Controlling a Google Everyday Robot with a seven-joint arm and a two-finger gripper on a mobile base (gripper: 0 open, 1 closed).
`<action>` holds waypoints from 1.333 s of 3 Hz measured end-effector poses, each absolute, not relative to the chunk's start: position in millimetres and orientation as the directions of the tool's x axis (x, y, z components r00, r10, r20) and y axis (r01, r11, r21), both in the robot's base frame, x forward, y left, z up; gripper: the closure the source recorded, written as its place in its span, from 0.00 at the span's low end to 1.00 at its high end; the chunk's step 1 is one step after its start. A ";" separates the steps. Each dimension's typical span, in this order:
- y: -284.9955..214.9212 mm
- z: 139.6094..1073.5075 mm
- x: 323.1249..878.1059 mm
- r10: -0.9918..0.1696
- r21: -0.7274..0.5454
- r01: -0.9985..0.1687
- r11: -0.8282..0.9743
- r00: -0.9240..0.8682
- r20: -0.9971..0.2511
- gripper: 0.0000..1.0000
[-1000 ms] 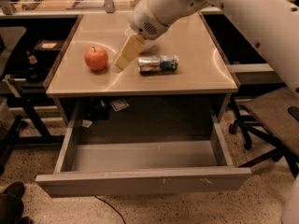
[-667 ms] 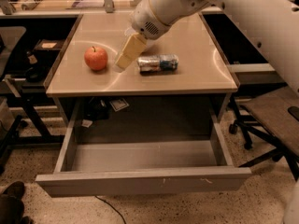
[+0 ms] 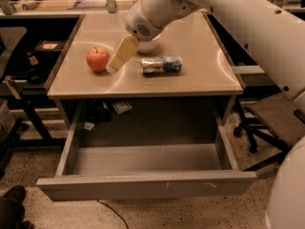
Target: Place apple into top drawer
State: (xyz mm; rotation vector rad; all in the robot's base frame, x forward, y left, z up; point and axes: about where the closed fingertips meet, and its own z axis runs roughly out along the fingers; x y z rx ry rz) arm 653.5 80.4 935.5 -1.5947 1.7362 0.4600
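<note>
The red-orange apple sits on the left part of the beige table. My gripper, cream-coloured and angled down to the left, hovers just right of the apple, its tip close to the apple but apart from it. It holds nothing that I can see. The top drawer is pulled out wide below the table's front edge, and its grey inside holds a dark object and white cards at the back left.
A silver-and-blue drink can lies right of the gripper. A white bowl is mostly hidden behind my arm. Desks and a chair base stand around the table. A dark shoe is at lower left.
The gripper has shifted slightly left, closer to the apple. The apple, the can and the drawer have not moved.
</note>
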 end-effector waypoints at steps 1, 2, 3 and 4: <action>99.0 930.9 675.0 -0.698 -0.203 -0.965 0.165 0.032 -0.715 0.00; 115.8 928.4 692.0 -0.689 -0.202 -0.968 0.147 0.046 -0.724 0.00; 141.9 911.9 722.2 -0.676 -0.185 -0.976 0.114 0.060 -0.734 0.00; 149.5 904.2 721.3 -0.669 -0.166 -0.980 0.111 0.050 -0.742 0.00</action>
